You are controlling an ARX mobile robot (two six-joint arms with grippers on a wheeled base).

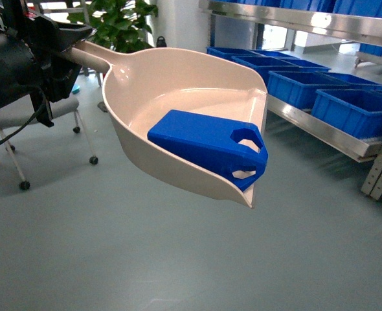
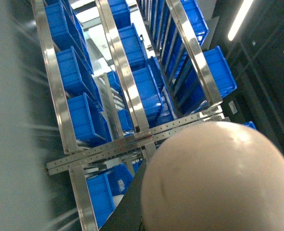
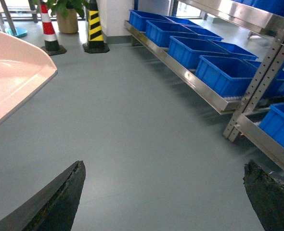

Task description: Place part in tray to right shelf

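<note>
above the grey floor (image 1: 146, 259), the blue part (image 1: 207, 148) lies in the cream tray (image 1: 171, 91), its holed lug toward the flat front lip, well away from the left end effector (image 1: 61, 48) clamped on the tray's handle at upper left. the right end effector (image 3: 163, 199) hangs with its fingers (image 3: 60, 197) spread wide, holding nothing. on the steel right shelf (image 1: 320, 129) to the side, the blue crates (image 1: 353, 107) appear empty.
</note>
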